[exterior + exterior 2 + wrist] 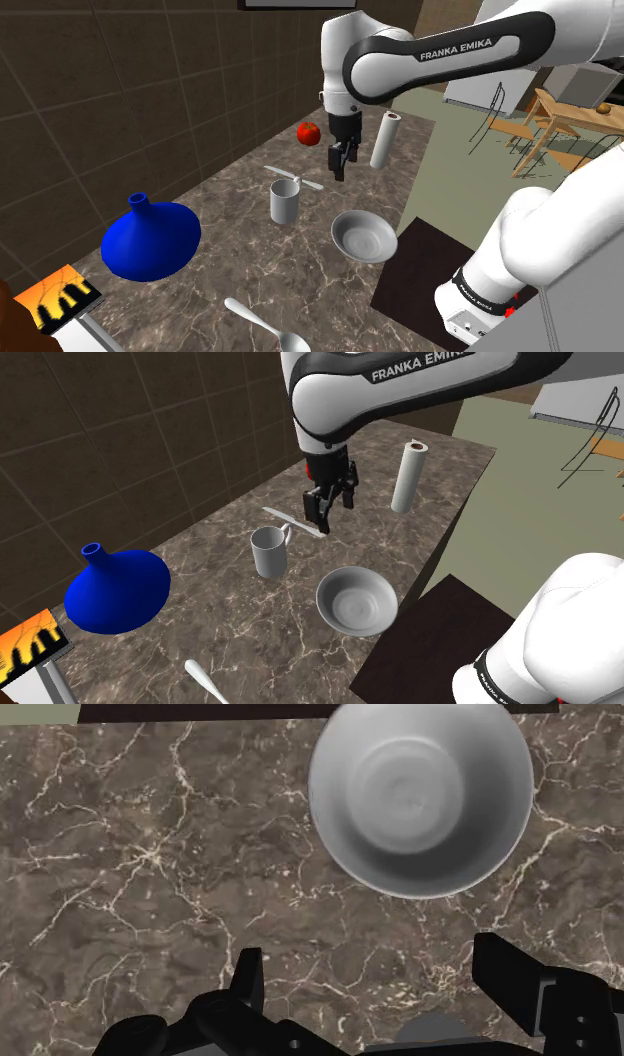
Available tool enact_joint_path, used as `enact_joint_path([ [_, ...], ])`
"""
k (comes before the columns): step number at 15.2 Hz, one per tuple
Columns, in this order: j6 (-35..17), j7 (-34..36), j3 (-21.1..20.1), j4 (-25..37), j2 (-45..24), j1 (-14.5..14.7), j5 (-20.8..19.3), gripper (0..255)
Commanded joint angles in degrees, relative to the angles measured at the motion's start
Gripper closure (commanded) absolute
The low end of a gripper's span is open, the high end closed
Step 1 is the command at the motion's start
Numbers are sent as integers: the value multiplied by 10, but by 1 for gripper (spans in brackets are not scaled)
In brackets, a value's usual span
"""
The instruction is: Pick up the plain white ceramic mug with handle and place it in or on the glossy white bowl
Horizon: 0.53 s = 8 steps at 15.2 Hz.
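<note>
Jaws apart, empty, hanging over the bench (230, 270), just upper right of the mug (284, 202) at shoulder-view centre; probably staged to descend on it. Mug upright, untouched. Bowl (364, 236) lower right of it, near, open side up.

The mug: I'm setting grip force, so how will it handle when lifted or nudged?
The mug looks rigid and smooth-walled, so it may slip in a light grip. Upright and taller than wide, it could tip if nudged high. It looks empty, so probably light.
</note>
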State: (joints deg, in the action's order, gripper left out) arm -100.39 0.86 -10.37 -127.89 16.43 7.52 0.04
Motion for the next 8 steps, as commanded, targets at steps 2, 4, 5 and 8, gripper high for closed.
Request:
enact_joint_path([
  [2,-24,5,-18,36,-58,12,-2,0],
  [4,-36,7,-29,64,-95,20,-6,0],
  [5,-41,9,-34,78,-114,24,-9,0],
  [8,-53,13,-49,124,-170,37,-19,0],
])
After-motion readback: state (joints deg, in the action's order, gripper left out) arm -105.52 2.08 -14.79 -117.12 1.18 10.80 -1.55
